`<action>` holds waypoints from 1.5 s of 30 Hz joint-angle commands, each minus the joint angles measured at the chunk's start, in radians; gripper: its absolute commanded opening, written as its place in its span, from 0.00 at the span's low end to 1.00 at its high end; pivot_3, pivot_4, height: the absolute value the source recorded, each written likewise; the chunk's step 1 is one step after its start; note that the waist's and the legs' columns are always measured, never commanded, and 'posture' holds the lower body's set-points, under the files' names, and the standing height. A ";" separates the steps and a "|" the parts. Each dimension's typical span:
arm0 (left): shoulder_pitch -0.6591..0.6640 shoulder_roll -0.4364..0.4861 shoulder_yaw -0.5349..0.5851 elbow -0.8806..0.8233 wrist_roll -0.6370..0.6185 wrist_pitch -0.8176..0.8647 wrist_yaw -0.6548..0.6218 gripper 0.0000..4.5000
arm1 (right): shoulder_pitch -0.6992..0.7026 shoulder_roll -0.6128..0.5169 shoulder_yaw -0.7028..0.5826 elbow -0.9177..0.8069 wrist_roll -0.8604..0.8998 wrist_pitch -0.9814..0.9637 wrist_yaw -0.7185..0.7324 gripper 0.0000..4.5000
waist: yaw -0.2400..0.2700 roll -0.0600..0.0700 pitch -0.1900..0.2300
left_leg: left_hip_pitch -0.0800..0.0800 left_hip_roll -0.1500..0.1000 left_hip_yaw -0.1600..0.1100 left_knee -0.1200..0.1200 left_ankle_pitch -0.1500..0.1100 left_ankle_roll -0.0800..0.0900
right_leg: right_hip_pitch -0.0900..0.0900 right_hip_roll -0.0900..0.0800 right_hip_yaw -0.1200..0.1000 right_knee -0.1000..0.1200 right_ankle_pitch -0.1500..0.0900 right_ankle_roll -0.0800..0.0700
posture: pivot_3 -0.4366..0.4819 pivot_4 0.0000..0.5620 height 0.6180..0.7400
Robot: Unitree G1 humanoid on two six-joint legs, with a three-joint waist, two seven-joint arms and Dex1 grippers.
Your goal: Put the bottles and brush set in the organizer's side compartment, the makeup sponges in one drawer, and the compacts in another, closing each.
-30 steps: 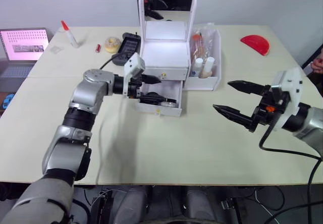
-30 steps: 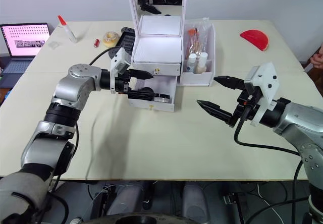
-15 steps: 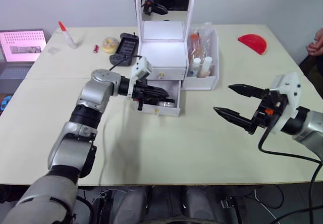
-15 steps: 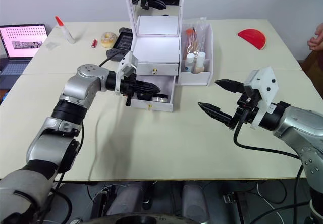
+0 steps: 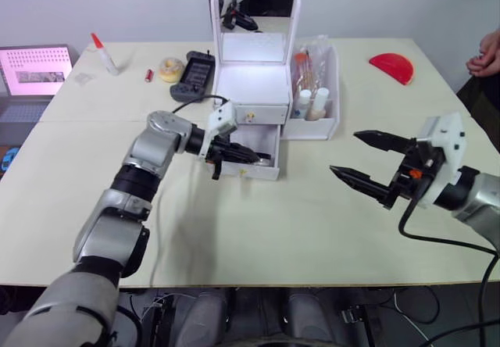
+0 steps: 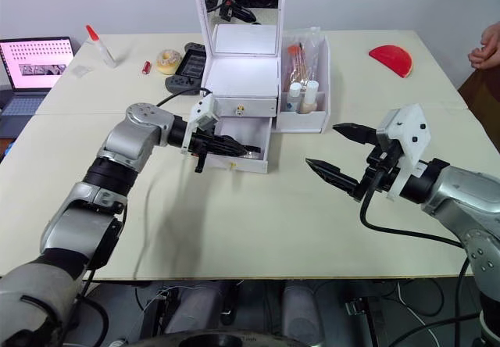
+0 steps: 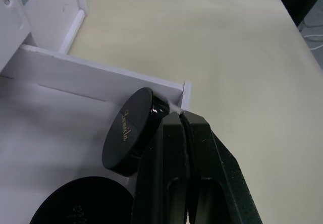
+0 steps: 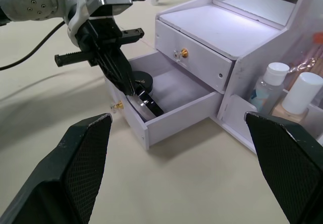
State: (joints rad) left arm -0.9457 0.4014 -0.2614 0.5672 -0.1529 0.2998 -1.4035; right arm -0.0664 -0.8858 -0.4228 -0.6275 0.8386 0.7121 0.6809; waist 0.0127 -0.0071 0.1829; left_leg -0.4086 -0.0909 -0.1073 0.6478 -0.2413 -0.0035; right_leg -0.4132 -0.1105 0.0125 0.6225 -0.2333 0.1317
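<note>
Our left hand (image 7: pixel 182 120) sits inside the pulled-out lower drawer (image 8: pixel 174 100) of the white organizer (image 5: pixel 251 89), which stands toward the far edge of the desk (image 5: pixel 258 222), and its two fingers are pressed together, with nothing between them. The tips rest against the smaller black compact (image 7: pixel 132 131), which lies tilted on its edge by the drawer's front corner, beside a larger dark compact (image 7: pixel 75 204). We judge these compacts to be light, rigid and glossy, so they will slide under a push and could slip from a narrow pinch; a hold across the rim should be steadier than on the smooth lid, and a nudge flat would do if the tilted one stops the drawer closing. The drawer itself looks light and free-running, best pushed on its front panel near the small gold knob (image 8: pixel 118 105). The upper drawer (image 5: pixel 251 115) is shut, and the bottles (image 5: pixel 313 103) and brush set (image 5: pixel 307 62) stand in the side compartment (image 5: pixel 336 97). Our right hand (image 5: pixel 366 159) hovers over the desk's right side with its fingers spread wide, empty.
</note>
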 commanded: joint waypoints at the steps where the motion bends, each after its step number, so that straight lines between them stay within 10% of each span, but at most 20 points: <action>1: -0.027 0.000 0.007 0.012 0.014 -0.028 0.012 0.01 | 0.000 -0.004 -0.045 -0.036 0.012 -0.013 -0.008 1.00 | 0.000 0.000 0.000 | 0.000 0.000 0.000 0.000 0.000 0.000 | 0.000 0.000 0.000 0.000 0.000 0.000 | 0.48 0.27 0.98; 22: -0.049 0.017 0.044 0.004 -0.015 -0.029 -0.027 0.01 | 0.004 -0.001 -0.039 -0.031 0.007 -0.019 -0.005 1.00 | 0.000 0.000 0.000 | 0.000 0.000 0.000 0.000 0.000 0.000 | 0.000 0.000 0.000 0.001 0.000 0.000 | 0.48 0.27 0.98; 32: -0.050 0.024 0.069 -0.011 -0.023 -0.037 -0.005 0.99 | -0.004 -0.002 -0.032 -0.024 0.003 -0.020 -0.001 1.00 | 0.000 0.000 0.000 | 0.000 0.000 0.000 0.001 0.000 0.000 | 0.000 0.000 0.000 0.001 0.000 0.000 | 0.48 0.27 0.98; 45: -0.129 -0.055 0.047 0.206 0.068 -0.150 0.110 0.99 | 0.003 -0.002 -0.046 -0.042 0.017 -0.008 -0.016 1.00 | 0.000 0.000 0.000 | 0.000 -0.001 0.000 0.001 0.000 0.000 | 0.000 0.000 0.000 0.002 0.000 0.000 | 0.48 0.27 0.98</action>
State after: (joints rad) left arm -1.0462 0.3478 -0.2212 0.7635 -0.0913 0.1738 -1.3000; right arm -0.0596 -0.8849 -0.4414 -0.6357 0.8420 0.7122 0.6717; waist 0.0127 -0.0075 0.1830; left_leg -0.4086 -0.0915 -0.1072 0.6486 -0.2412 -0.0034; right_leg -0.4134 -0.1106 0.0123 0.6243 -0.2335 0.1321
